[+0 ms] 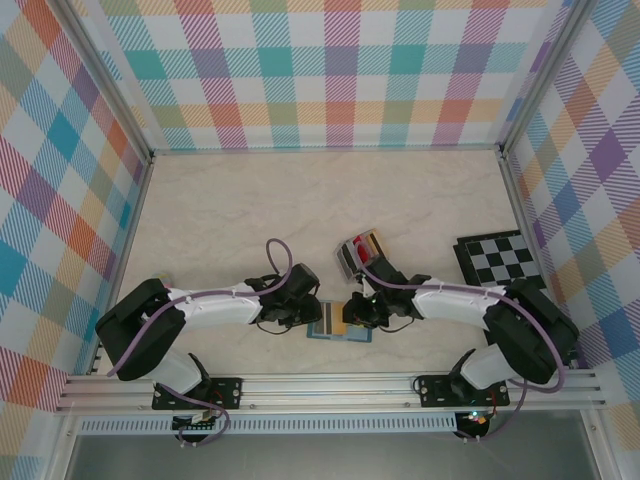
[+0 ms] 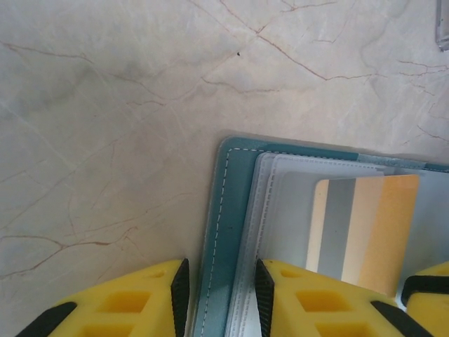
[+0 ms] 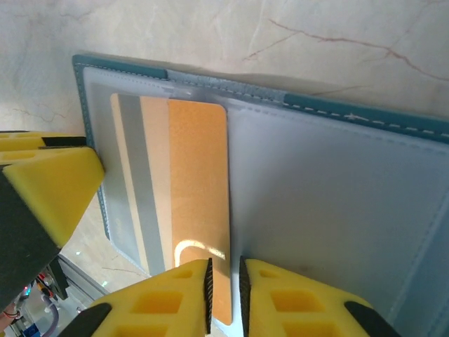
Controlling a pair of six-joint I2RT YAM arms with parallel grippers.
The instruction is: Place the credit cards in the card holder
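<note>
Right gripper (image 3: pixel 224 298), nearly closed, pinches the near end of the gold credit card (image 3: pixel 196 196). The card's long axis runs away from it into the open card holder (image 3: pixel 337 210), which lies flat by the table (image 1: pixel 250 220) front edge. Left gripper (image 2: pixel 221 295), partly open, straddles the holder's edge.

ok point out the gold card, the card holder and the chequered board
gold card (image 3: pixel 196 210), right wrist view, its orange face
card holder (image 3: pixel 337 210), right wrist view, its pale inner panel
chequered board (image 1: pixel 503 258), top external view, its middle
</note>
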